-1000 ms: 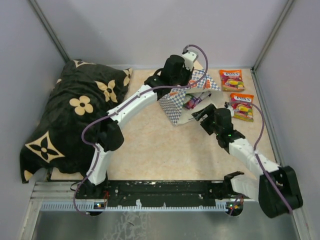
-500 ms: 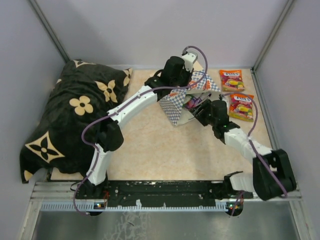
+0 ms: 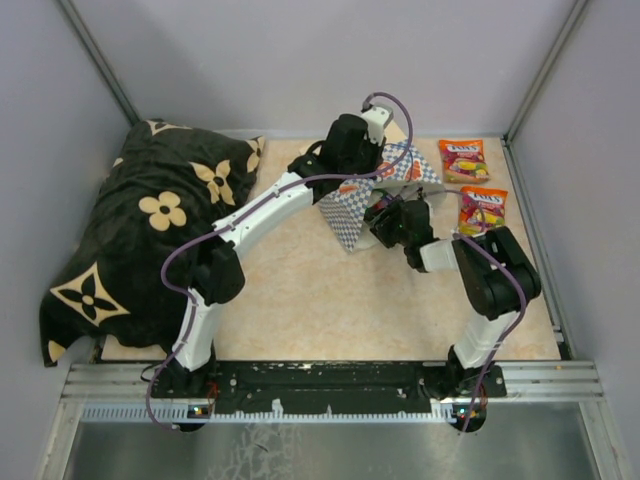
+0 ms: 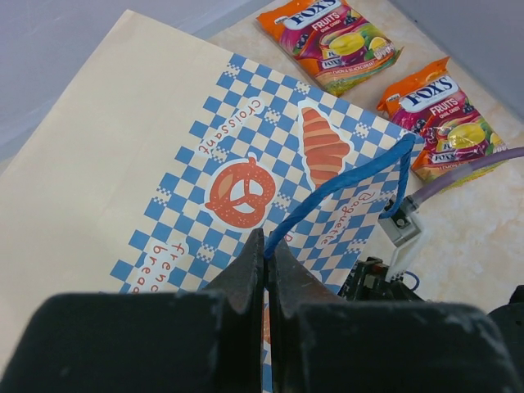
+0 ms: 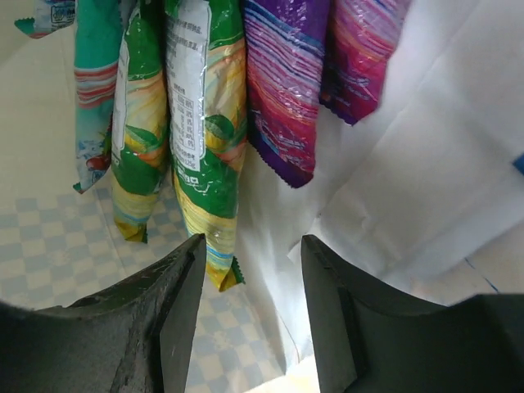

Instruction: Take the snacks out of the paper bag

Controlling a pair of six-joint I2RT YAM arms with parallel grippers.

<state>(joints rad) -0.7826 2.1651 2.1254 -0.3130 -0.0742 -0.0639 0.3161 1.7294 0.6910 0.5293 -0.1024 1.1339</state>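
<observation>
Overhead, the paper bag [image 3: 345,215] lies at one o'clock, its blue cord handle [image 4: 344,182] pinched by the closed left gripper [image 4: 266,250], while the right gripper [image 5: 252,246] gapes empty inside its mouth, straddling a green packet [image 5: 201,123] corner

paper bag [image 3: 345,215] tipped sideways w/ snacks [image 5: 201,123] inside (two orange pkts [image 3: 464,160] out).
</observation>
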